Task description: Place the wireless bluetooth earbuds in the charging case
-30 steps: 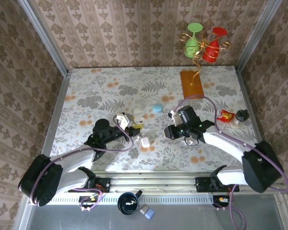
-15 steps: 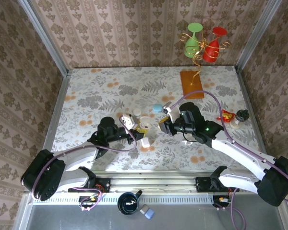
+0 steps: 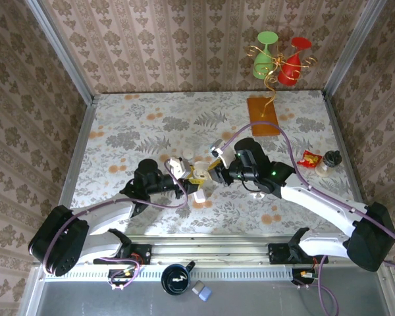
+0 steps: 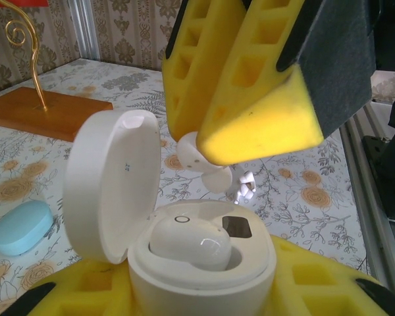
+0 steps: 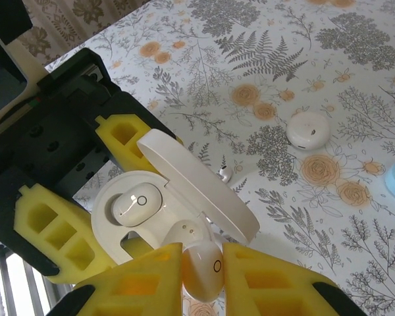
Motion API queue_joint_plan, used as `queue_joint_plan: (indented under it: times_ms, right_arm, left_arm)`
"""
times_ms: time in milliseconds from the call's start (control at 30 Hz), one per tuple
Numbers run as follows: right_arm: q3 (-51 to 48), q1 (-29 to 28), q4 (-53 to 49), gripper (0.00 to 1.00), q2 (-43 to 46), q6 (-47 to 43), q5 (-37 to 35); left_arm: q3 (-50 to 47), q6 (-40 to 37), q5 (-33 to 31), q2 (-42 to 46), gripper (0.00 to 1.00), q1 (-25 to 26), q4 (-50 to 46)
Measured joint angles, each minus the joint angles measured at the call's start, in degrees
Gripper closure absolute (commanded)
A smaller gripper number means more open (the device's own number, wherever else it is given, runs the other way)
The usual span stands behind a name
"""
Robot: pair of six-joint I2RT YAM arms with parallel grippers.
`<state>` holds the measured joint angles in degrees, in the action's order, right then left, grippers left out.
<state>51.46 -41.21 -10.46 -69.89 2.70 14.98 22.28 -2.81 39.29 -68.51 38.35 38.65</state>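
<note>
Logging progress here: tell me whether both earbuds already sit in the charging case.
No: one earbud sits in the open charging case, while the second earbud is pinched between the right gripper's fingers.

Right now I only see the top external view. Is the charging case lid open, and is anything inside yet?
Observer: From the left wrist, the charging case has its lid open, and one white earbud sits in a socket.
Operator: Room for another?
Observer: The other socket looks empty, a dark recess beside the seated bud.
Operator: What do the right jaws hold?
Observer: From the right wrist, they pinch a second earbud just above the case.
</note>
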Motion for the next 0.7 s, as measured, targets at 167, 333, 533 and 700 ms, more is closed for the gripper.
queue_joint_plan:
  times_ms: [167,333,533,700]
  right_arm:
    - [0.31,-0.63,0.37,0.79,-0.87,0.02,0.09]
    - [0.31,-0.96,1.29,0.78,-2.05,0.02,0.37]
    - [0.31,-1.07,1.38,0.78,-2.67,0.04,0.42]
    - [0.31,-1.11,1.44,0.59,-2.64,0.55,0.42]
  left_arm:
    - [0.0,0.0,0.0,0.0,0.8,0.26,0.0]
    - [0.02,0.04,-0.24,0.0,0.79,0.26,-0.04]
    - [0.02,0.24,-0.76,0.0,0.79,0.26,0.0]
    - [0.04,0.66,-1.14,0.0,0.79,0.26,0.48]
